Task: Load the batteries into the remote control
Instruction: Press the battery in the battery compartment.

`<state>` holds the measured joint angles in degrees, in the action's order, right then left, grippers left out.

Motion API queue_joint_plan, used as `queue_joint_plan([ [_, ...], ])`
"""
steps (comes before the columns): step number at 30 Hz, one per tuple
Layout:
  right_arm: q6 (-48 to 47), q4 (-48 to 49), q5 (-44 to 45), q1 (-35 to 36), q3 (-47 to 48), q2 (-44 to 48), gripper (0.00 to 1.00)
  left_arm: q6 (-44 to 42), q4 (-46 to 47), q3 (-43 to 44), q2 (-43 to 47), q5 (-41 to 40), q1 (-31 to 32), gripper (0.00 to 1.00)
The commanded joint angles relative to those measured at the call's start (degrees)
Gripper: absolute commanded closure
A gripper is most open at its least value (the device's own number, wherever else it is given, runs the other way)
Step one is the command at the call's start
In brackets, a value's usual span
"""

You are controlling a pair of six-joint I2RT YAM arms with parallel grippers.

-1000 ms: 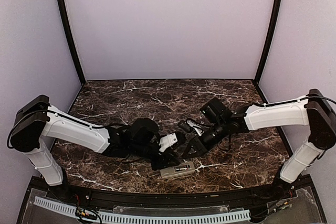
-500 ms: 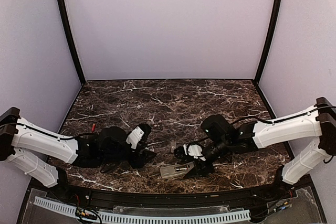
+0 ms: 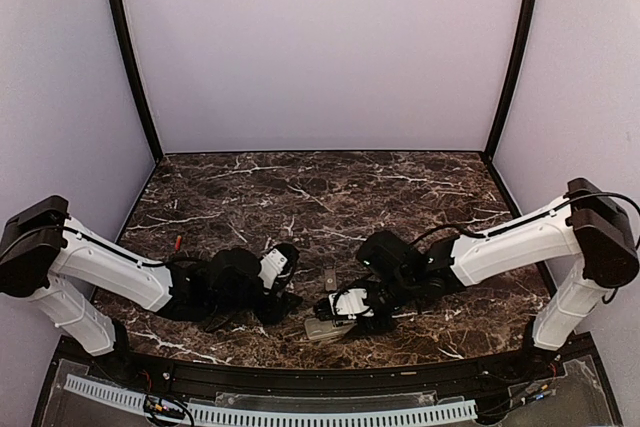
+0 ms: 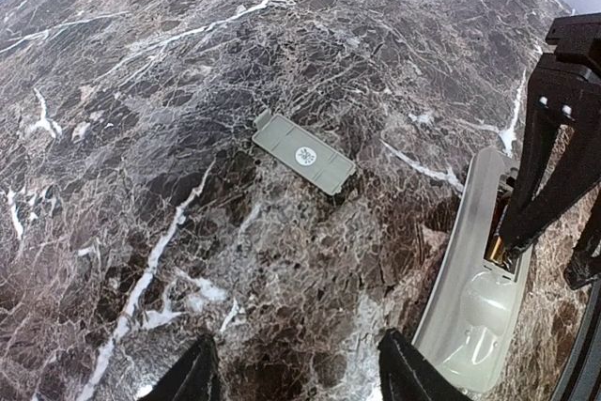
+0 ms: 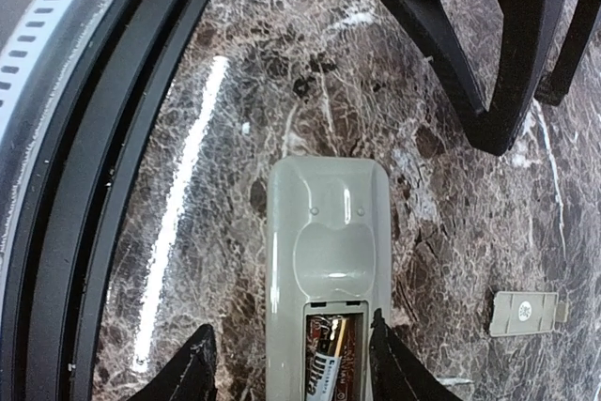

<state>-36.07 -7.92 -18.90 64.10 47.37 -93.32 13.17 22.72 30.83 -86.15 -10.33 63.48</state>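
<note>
At the near edge of the table (image 3: 420, 187), at 6 o'clock, the remote control (image 5: 329, 232) is laid back side up. Its compartment is uncovered and the batteries (image 5: 326, 363) are seen inside. It is straddled by the right gripper (image 5: 293, 368), fingers apart and not clamped on it. At 9 o'clock from it the left gripper (image 4: 300, 377) is spread, with nothing between. The grey cover (image 4: 303, 152) lies just beyond, at 12 o'clock.

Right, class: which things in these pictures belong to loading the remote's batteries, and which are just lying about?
Job: remote control, battery in its open compartment, loose battery cover, small reddish piece (perhaps a battery).
Just there: marble table, slotted white strip.
</note>
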Motion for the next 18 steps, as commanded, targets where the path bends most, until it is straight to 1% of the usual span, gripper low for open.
queue_joint_plan([
  [1,-2.30,-2.85,3.31,1.07,1.49,-1.63,0.49,-1.30,0.95,0.85,-0.02,-0.42,-0.19,0.43],
  [5,-2.60,-3.46,4.42,1.53,1.58,-1.94,0.53,-1.83,1.24,0.89,-0.35,-0.08,-0.20,0.43],
  [13,-2.51,-5.44,6.45,1.79,3.30,-4.48,0.54,-2.24,1.22,1.33,-1.12,0.36,-0.20,0.43],
  [15,-2.51,-5.80,6.91,2.03,3.78,-5.09,0.56,-2.38,1.25,1.34,-1.24,0.51,-0.15,0.43],
  [18,-2.52,-6.74,7.33,2.43,4.53,-6.17,0.62,-2.56,1.21,1.63,-1.57,0.57,-0.20,0.43],
])
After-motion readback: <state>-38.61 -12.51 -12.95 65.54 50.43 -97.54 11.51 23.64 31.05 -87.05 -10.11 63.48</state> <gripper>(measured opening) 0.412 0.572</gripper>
